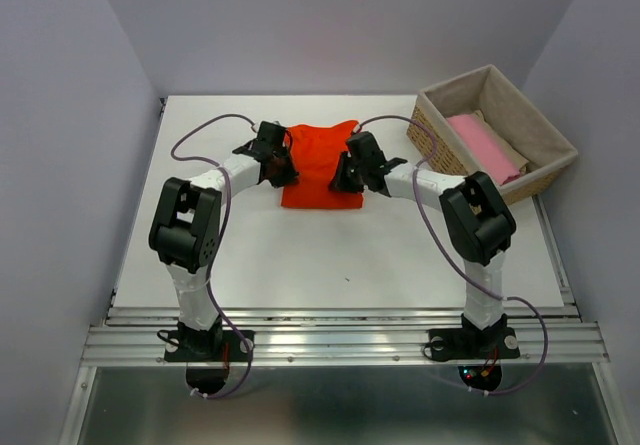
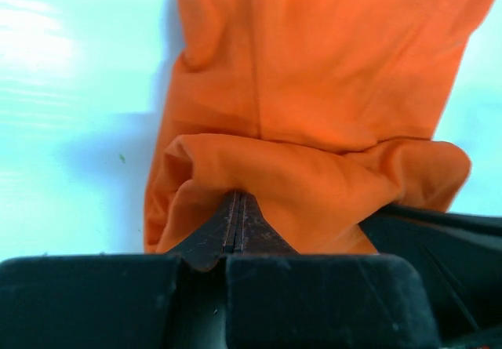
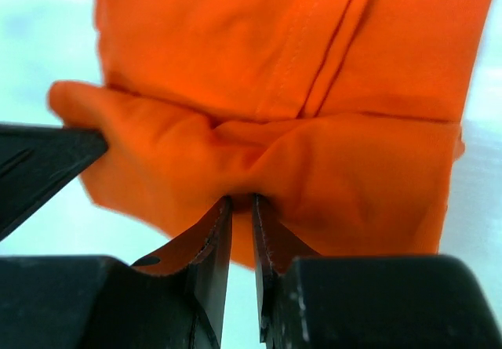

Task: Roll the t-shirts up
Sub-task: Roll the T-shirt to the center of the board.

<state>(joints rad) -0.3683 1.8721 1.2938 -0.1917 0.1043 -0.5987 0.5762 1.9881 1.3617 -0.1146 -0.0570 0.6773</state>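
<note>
1. The orange-red t-shirt [image 1: 320, 155] lies flat at the middle of the table [image 1: 400, 255], its long axis running away from the arm bases.
2. The left gripper [image 2: 238, 208] and right gripper [image 3: 241, 206] each clamp its folded near hem.
3. Unrolled fabric extends beyond both.

White table [image 1: 330, 255], orange-red t-shirt [image 1: 318, 155], pink t-shirt [image 1: 482, 145]

orange t-shirt [image 2: 314, 67] cut off above, fingers [image 2: 223, 233] partly buried
</note>
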